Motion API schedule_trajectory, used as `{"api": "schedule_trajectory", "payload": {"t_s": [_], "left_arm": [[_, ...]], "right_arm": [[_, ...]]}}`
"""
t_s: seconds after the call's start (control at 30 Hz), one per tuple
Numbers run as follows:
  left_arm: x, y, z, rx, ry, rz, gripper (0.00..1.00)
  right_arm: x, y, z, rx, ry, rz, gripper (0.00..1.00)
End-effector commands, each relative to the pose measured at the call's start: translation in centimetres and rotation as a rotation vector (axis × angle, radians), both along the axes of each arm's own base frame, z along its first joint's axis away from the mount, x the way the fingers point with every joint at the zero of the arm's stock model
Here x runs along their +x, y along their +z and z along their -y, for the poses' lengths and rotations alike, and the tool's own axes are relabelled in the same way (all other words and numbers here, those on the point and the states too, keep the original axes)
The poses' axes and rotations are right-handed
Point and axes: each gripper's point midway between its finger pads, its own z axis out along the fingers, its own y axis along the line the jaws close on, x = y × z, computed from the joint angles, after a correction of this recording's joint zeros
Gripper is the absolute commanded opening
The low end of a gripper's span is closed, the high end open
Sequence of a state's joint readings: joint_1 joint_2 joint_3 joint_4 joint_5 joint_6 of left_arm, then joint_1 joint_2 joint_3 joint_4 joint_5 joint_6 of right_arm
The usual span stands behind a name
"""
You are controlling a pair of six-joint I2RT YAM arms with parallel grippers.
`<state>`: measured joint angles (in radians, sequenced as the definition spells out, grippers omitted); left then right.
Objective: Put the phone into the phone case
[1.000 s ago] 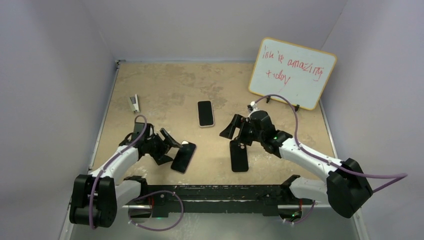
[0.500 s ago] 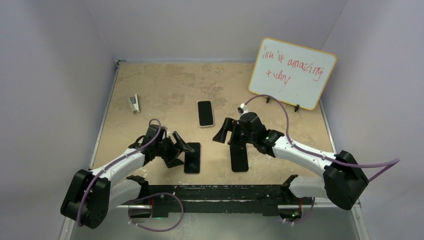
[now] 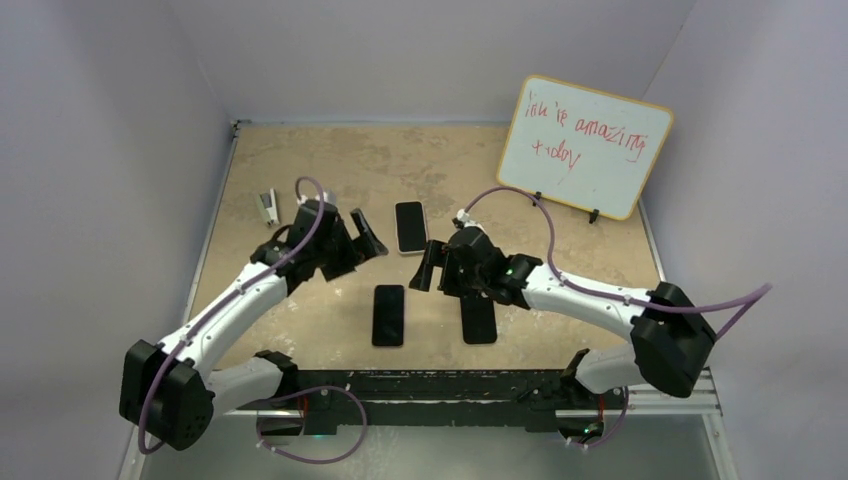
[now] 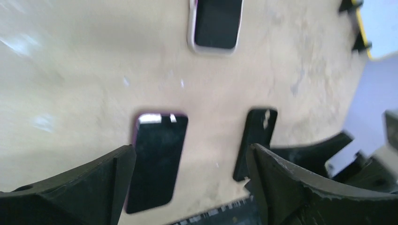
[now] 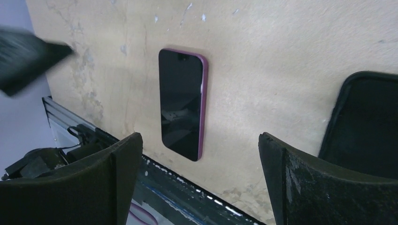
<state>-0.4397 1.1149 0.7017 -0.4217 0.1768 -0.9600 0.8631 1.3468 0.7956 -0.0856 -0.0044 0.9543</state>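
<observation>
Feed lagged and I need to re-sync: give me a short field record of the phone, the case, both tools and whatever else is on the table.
phone: purple-edged, flat, screen up, near the front edge, nothing touching it
black case: flat beside the phone, apart from it, looks empty
left tool: open, holding nothing, above the table behind the phone
right tool: open, holding nothing, raised behind phone and case
others: white-cased phone farther back; small grey object at far left; whiteboard at far right
task state: phone not yet in case
</observation>
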Motion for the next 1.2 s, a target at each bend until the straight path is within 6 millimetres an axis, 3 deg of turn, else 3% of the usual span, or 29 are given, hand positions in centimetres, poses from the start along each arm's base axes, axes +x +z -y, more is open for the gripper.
{"api": "schedule_trajectory", "payload": {"t_s": [0.0, 0.13, 0.23, 0.47, 0.63, 0.8, 0.93, 1.17], "left_arm": [[2.9, 4.6, -7.3, 0.44, 0.084, 0.169, 0.95], [3.5, 9.2, -12.3, 0.663, 0.206, 0.255, 1.0], [3.0, 11.4, -15.0, 0.758, 0.296, 0.308, 1.0], [-0.7, 15.4, -21.9, 0.916, 0.619, 0.408, 1.0], [-2.3, 17.3, -22.8, 0.825, 0.694, 0.526, 1.0], [-3.4, 18.3, -23.3, 0.765, 0.722, 0.59, 1.0], [-3.5, 18.4, -23.2, 0.756, 0.722, 0.601, 1.0], [-3.5, 18.4, -23.2, 0.753, 0.722, 0.597, 1.0]], "right_arm": [[0.0, 0.4, -1.2, -0.057, -0.064, 0.0, 0.94], [-0.4, -0.7, -2.4, -0.115, -0.118, -0.05, 0.99], [-0.7, -1.4, -3.5, -0.184, -0.14, -0.07, 0.99], [-1.0, -2.6, -6.6, -0.357, -0.148, -0.052, 0.99], [-1.5, -4.5, -8.1, -0.446, -0.127, -0.052, 0.99], [-1.7, -6.3, -8.3, -0.512, -0.135, -0.044, 0.99], [-1.5, -7.4, -8.0, -0.564, -0.139, -0.038, 0.99], [-2.3, -8.8, -9.2, -0.602, -0.088, -0.038, 0.97]]}}
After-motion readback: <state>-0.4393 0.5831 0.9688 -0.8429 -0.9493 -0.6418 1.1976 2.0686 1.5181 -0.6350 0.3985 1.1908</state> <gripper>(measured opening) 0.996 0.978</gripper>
